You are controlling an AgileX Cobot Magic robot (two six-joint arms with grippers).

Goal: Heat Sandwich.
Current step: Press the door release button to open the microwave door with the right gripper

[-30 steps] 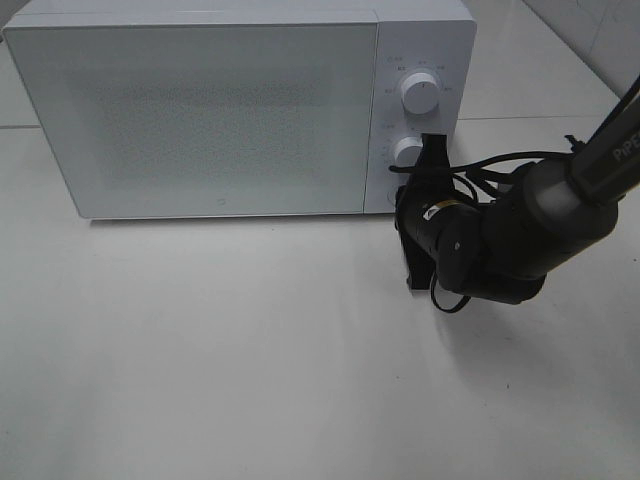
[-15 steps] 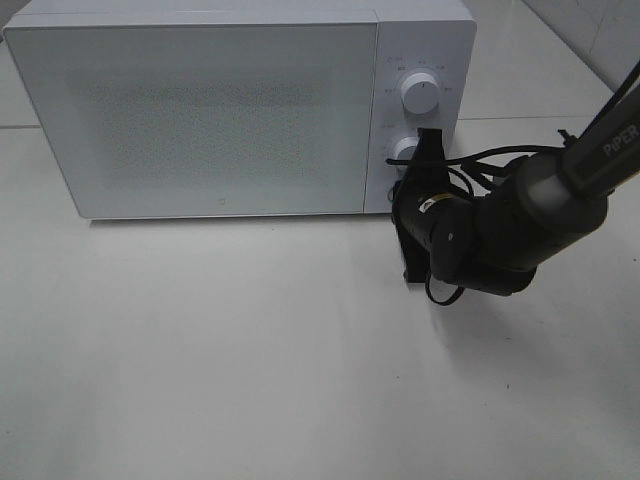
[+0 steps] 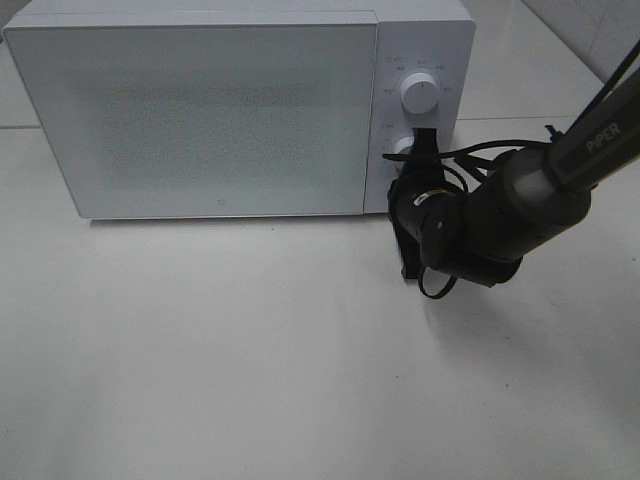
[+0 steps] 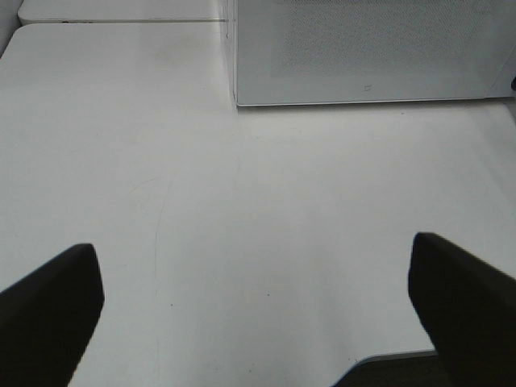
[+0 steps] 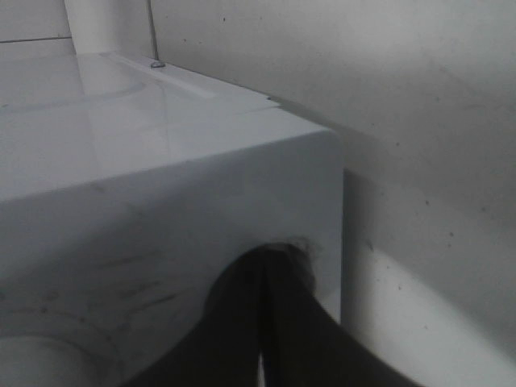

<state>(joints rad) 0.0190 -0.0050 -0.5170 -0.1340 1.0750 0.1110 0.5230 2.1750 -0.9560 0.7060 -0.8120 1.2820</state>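
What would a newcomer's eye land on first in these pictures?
The big white microwave fills the top of the exterior view, its door closed, on a white table. The dark right hand is at the control panel beside the lower knob, its fingers nearly together. The left hand hangs open above the table in front of the microwave, and no sandwich shows in any view.

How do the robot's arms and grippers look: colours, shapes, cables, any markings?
The right arm is dark grey with rounded joints, white PIPER lettering and loose black cables. The right gripper and left gripper have plain black fingers.
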